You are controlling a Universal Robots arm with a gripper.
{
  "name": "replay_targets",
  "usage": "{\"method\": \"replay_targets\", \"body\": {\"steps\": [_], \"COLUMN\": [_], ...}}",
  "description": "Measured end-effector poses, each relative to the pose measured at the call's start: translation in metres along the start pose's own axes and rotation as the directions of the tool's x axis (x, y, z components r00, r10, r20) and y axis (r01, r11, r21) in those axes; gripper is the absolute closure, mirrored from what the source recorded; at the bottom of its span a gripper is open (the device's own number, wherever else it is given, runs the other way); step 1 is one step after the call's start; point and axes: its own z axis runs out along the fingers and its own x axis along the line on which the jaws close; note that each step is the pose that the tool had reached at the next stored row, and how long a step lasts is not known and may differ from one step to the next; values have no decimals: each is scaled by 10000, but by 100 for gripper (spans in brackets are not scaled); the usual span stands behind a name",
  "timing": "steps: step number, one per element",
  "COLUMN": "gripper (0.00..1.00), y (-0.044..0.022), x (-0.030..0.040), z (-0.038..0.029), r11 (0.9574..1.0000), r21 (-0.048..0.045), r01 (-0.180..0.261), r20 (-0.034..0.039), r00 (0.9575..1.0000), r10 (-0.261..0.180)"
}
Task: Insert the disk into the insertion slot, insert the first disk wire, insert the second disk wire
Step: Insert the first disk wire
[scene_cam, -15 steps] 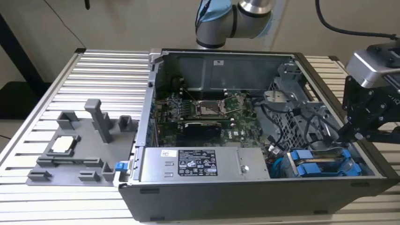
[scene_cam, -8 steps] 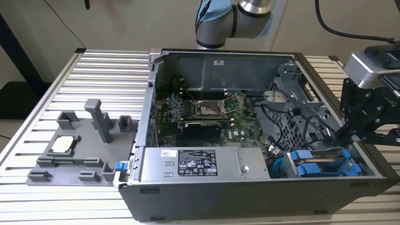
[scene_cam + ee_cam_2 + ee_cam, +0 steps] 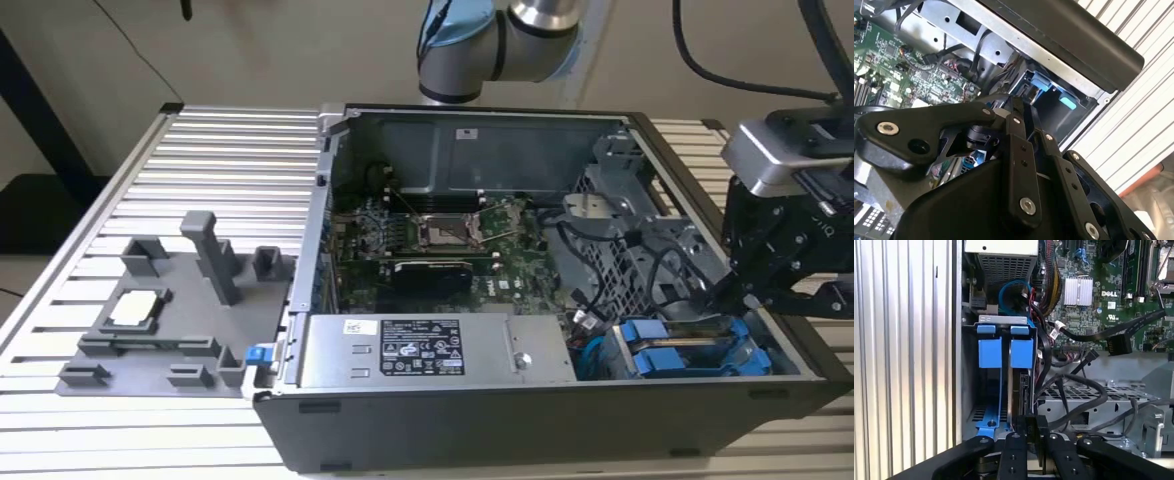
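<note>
The disk [image 3: 1020, 390] stands edge-on in the insertion slot [image 3: 747, 347] of the grey drive cage [image 3: 1003, 319], its blue carrier front [image 3: 1021, 352] at the end away from me. In the exterior view the disk [image 3: 694, 345] lies low in the open case at that view's right. My gripper [image 3: 1030, 427] has its black fingers drawn together on the plug of a black wire beside the disk. The gripper [image 3: 747, 298] hangs over the cage by the case wall, and its fingertips [image 3: 1019, 107] converge toward the blue fronts. A loose black wire with a plug [image 3: 1118, 344] lies beside the cage.
A second blue-fronted unit [image 3: 989, 352] sits beside the disk. Black cables [image 3: 1074, 382] loop over the perforated cage wall. The motherboard [image 3: 441, 235] and power supply [image 3: 420, 350] fill the case. A grey fixture plate [image 3: 160, 320] rests on the slatted table at the exterior view's left.
</note>
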Motion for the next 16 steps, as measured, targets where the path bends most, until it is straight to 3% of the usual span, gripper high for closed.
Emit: {"method": "replay_targets", "body": {"steps": [5,16], "gripper": [81,81], "y": [3,2], "x": [4,7], "z": [75,116], "r11": [10000,10000], "r21": [-1,2], "r01": [7,16], "r20": [0,1], "r00": [10000,10000], "r10": [-7,-16]}}
